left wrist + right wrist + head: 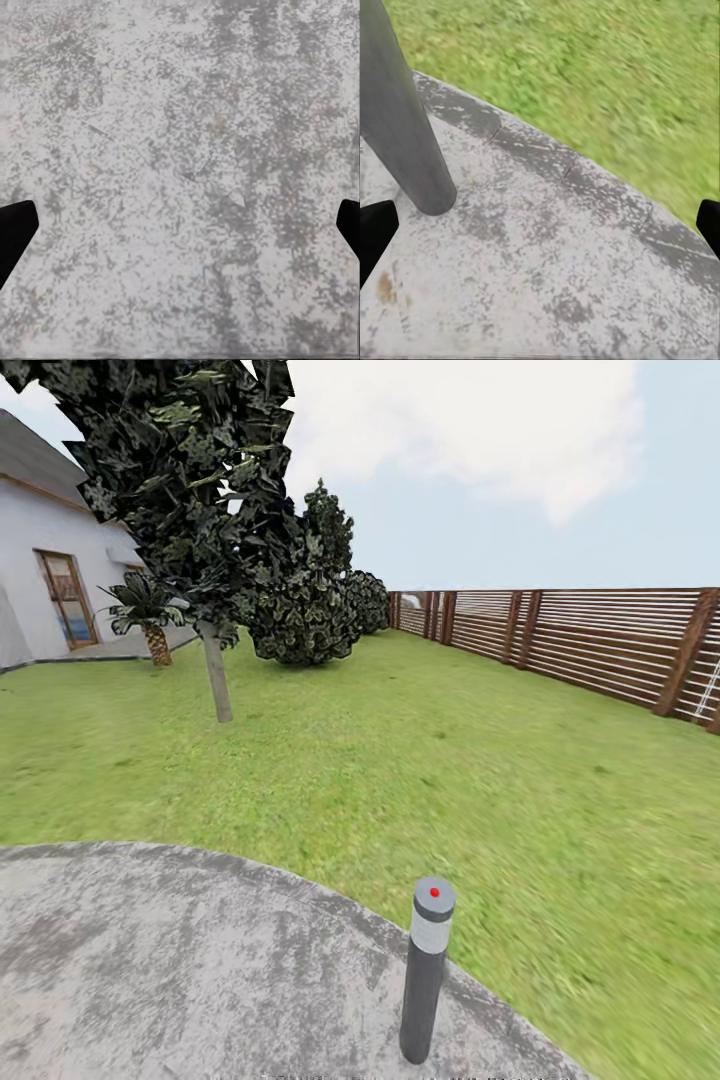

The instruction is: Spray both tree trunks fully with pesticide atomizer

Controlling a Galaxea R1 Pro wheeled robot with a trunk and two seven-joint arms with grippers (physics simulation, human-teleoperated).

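Observation:
One tree stands on the lawn at the left of the head view. Its straight grey trunk (pixel 216 672) rises into dark foliage high up. The floor is green grass (pixel 420 760), with a rounded grey paving stone (pixel 150 960) nearest to me. The pesticide atomizer is out of view. My left gripper (pixel 180 232) hangs open over mottled grey stone, its black fingertips (pixel 15 232) far apart. My right gripper (pixel 540 232) is also open, above the stone's curved edge, with nothing between its fingers.
A dark grey post (pixel 425 970) with a red dot on its cap stands upright on the paving; its base (pixel 412 150) is close to the right gripper. A slatted brown fence (pixel 600 645) runs along the right. A short palm (pixel 152 622), dark shrubs (pixel 310 610) and a white house (pixel 40 570) lie at the left.

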